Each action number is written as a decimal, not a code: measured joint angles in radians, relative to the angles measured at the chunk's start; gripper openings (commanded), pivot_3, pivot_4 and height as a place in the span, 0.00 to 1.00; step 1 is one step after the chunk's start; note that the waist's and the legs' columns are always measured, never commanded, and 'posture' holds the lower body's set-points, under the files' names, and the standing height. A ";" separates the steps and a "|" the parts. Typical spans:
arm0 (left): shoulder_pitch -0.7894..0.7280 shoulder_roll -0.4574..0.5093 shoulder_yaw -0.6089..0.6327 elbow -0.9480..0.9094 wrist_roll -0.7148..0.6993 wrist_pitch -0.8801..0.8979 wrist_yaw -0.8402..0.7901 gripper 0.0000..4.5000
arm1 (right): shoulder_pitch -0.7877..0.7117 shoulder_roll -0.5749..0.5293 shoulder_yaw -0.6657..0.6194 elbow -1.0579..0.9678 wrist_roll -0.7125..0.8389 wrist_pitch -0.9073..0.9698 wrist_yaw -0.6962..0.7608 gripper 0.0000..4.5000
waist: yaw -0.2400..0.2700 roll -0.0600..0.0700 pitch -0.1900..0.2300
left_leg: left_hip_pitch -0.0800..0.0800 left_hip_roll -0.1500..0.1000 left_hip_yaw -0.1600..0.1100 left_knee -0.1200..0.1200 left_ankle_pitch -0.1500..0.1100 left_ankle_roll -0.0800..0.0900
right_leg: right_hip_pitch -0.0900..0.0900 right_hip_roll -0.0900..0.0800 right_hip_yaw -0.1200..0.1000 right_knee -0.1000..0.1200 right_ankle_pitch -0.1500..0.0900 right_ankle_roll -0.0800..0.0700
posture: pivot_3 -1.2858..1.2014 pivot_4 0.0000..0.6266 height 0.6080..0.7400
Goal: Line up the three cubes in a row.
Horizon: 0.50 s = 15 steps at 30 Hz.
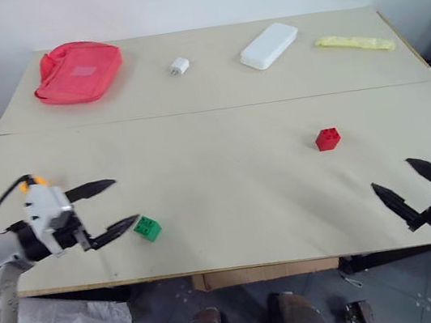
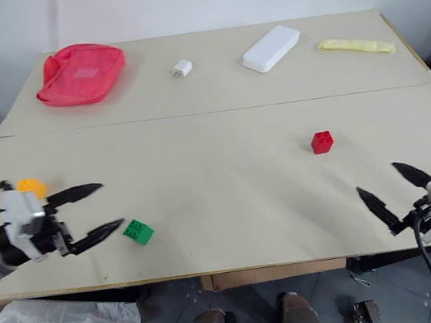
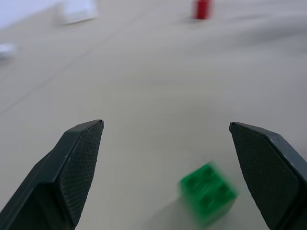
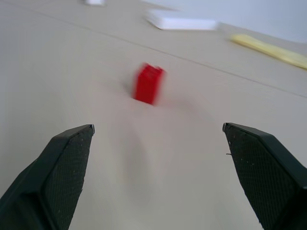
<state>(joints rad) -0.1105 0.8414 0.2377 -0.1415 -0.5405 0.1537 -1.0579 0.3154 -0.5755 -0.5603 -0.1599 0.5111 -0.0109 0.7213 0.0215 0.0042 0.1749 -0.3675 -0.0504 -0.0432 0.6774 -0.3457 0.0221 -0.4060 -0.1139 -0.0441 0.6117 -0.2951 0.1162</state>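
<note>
The green cube point(image 1: 147, 228) lies near the table's front edge on the left. My left gripper point(image 1: 126, 200) hovers open just left of it, its near fingertip close to the cube and nothing between its fingers. The orange-yellow cube point(image 2: 31, 187) peeks out behind that gripper's wrist, mostly hidden. Right of centre stands the red cube point(image 1: 328, 139). My right gripper point(image 1: 390, 173) is open near the front right edge, short of the red cube point(image 4: 147, 84) and well apart from it. In the left wrist view the green cube point(image 3: 207, 191) sits low, near one finger.
Along the far table lie a red pouch point(image 1: 78, 70), a small white charger point(image 1: 179, 66), a flat white box point(image 1: 268, 45) and a yellow strip point(image 1: 354, 43). A seam point(image 1: 216, 110) separates the two tabletops. The front edge point(image 1: 240, 266) runs just below both grippers.
</note>
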 measured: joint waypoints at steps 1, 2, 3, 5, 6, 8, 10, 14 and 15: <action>-0.033 -0.016 -0.028 0.003 0.009 0.003 -0.001 0.99 | -0.001 0.001 -0.003 0.033 -0.003 0.001 -0.004 1.00 | -0.003 0.000 0.000 | 0.000 0.001 0.000 0.000 0.000 -0.001 | 0.000 0.001 0.000 0.001 0.000 0.000 | 0.52 0.24 1.00; -0.072 -0.033 -0.056 0.012 0.019 0.006 -0.003 0.99 | -0.013 0.001 0.000 0.066 -0.012 0.001 -0.006 1.00 | -0.007 0.000 0.000 | 0.000 0.001 0.001 0.000 0.001 -0.001 | -0.001 0.002 0.000 0.001 0.000 0.000 | 0.52 0.24 1.00; -0.099 -0.042 -0.075 0.020 0.028 0.008 -0.005 0.99 | -0.030 0.001 0.006 0.086 -0.024 -0.001 -0.008 1.00 | -0.012 0.000 0.000 | 0.000 0.001 0.002 0.000 0.001 -0.001 | -0.001 0.002 0.000 0.001 0.000 0.000 | 0.52 0.24 1.00; -0.152 -0.057 -0.108 0.061 0.047 0.007 -0.017 0.99 | -0.084 0.001 0.042 0.094 -0.058 0.009 -0.027 1.00 | -0.027 0.001 0.000 | 0.000 0.002 0.005 0.000 0.002 -0.002 | -0.002 0.003 0.002 0.003 0.000 0.000 | 0.52 0.24 1.00; -0.171 -0.067 -0.122 0.078 0.055 0.003 -0.019 0.99 | -0.120 0.001 0.064 0.080 -0.058 0.038 -0.044 1.00 | -0.031 0.001 0.000 | 0.001 0.002 0.006 0.001 0.002 -0.002 | -0.003 0.003 0.003 0.005 0.000 0.000 | 0.52 0.24 1.00; -0.203 -0.106 -0.138 0.107 0.078 -0.025 -0.012 0.99 | -0.237 0.001 0.129 0.018 -0.034 0.162 -0.105 1.00 | -0.040 0.001 0.000 | 0.001 0.003 0.007 0.002 0.003 -0.002 | -0.005 0.003 0.006 0.008 0.000 0.000 | 0.52 0.24 1.00; -0.221 -0.146 -0.142 0.111 0.080 -0.031 0.007 0.99 | -0.334 0.000 0.191 -0.062 -0.017 0.259 -0.152 1.00 | -0.039 0.001 0.000 | 0.000 0.003 0.006 0.003 0.003 -0.003 | -0.006 0.003 0.006 0.009 0.000 -0.001 | 0.52 0.24 1.00; -0.228 -0.161 -0.140 0.105 0.087 -0.034 0.025 0.99 | -0.466 -0.002 0.292 -0.064 -0.086 0.419 -0.269 1.00 | -0.021 0.001 0.000 | -0.003 0.002 0.004 0.003 0.004 -0.003 | -0.006 0.002 0.004 0.010 -0.001 -0.001 | 0.52 0.24 1.00; -0.229 -0.161 -0.141 0.105 0.091 -0.034 0.028 0.99 | -0.518 0.008 0.321 -0.039 -0.114 0.466 -0.314 1.00 | -0.020 0.001 0.000 | -0.003 0.000 0.004 0.004 0.004 -0.002 | -0.007 0.001 0.004 0.010 0.000 -0.001 | 0.52 0.24 1.00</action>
<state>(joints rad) -0.3390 0.6804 0.0969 -0.0367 -0.4496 0.1196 -1.0303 -0.2022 -0.5678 -0.2390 -0.1988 0.3975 0.4548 0.4077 0.0018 0.0054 0.1753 -0.3704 -0.0500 -0.0393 0.6811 -0.3419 0.0200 -0.4127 -0.1129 -0.0397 0.6217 -0.2956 0.1153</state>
